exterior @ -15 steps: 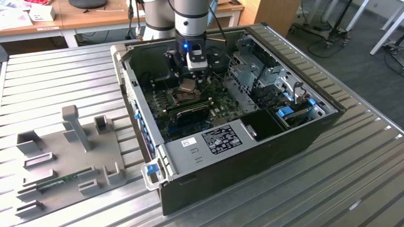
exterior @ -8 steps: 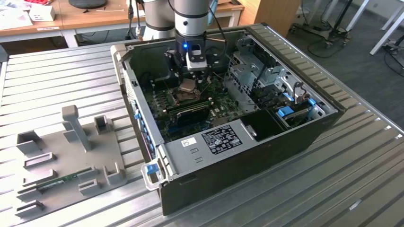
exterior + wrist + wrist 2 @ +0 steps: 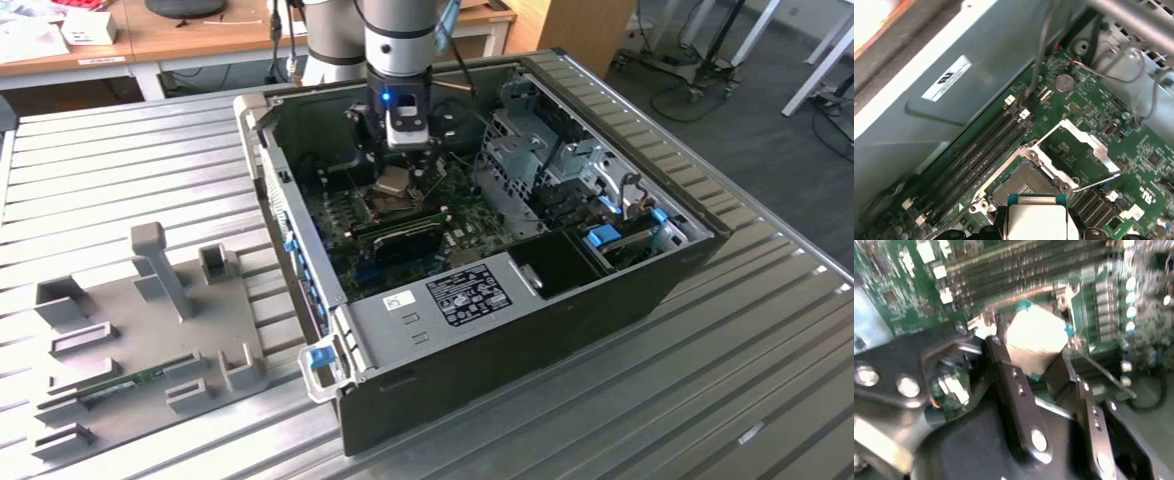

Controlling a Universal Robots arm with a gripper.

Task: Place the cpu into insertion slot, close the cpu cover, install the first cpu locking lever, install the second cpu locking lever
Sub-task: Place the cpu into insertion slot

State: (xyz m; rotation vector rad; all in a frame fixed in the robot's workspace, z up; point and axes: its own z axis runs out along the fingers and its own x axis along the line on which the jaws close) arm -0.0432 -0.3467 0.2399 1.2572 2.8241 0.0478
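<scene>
My gripper (image 3: 392, 176) is inside the open computer case, shut on the cpu (image 3: 391, 184). The cpu (image 3: 1036, 335) is a small silver-topped square, held tilted between the two black fingers (image 3: 1010, 377). It hangs just above the insertion slot (image 3: 1023, 184), a dark square socket on the green motherboard (image 3: 1149, 150), and does not touch it. The cpu cover (image 3: 1080, 131) is a silver frame with a square window, swung open away from the slot. A thin locking lever (image 3: 1095, 181) sticks out beside the socket. In the first wrist view the cpu (image 3: 1036, 221) hides part of the slot's near edge.
Long black memory slots (image 3: 981, 160) run alongside the socket. Cables (image 3: 1041, 50) and the metal drive cage (image 3: 534, 160) crowd the case around it. A grey fixture plate (image 3: 147, 330) with upright posts lies on the slatted table at the exterior view's left.
</scene>
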